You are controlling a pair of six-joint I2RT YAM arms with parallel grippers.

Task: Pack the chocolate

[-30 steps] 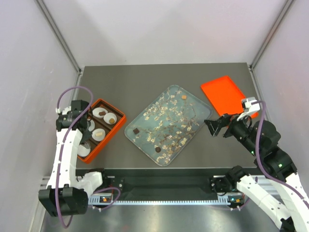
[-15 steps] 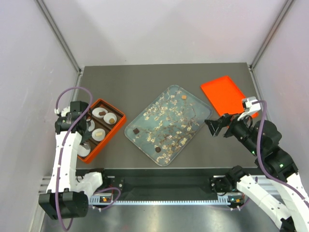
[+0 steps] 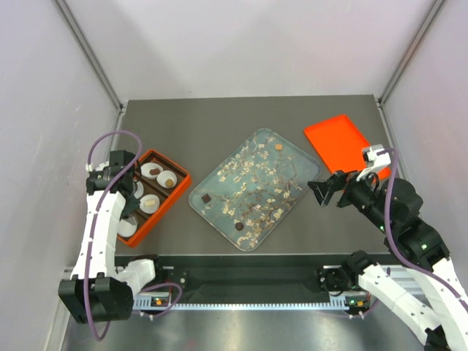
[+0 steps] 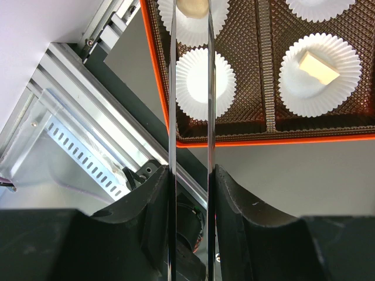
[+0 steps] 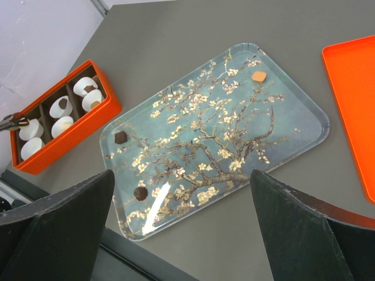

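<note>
The orange box (image 3: pixel 180 184) holds white paper cups, some with chocolates in them. My left gripper (image 3: pixel 123 174) is at its left end. In the left wrist view my left gripper (image 4: pixel 192 170) carries two thin metal blades. A cream-tan chocolate (image 4: pixel 193 6) sits between them over a cup, touching both. A cream square (image 4: pixel 319 66) lies in another cup. On the blossom-print tray (image 3: pixel 196 196) lie two dark chocolates (image 5: pixel 120 137) (image 5: pixel 139 193) and a caramel one (image 5: pixel 258 75). My right gripper (image 3: pixel 327 191) is wide open and empty beside the tray's right edge.
A flat orange lid (image 3: pixel 336 139) lies at the back right, also in the right wrist view (image 5: pixel 357 99). The table's near edge and metal rail (image 4: pixel 70 146) run just below the orange box. Grey walls close in the left, right and back.
My left gripper has stayed in place over the box's left end. The right arm has barely moved.
</note>
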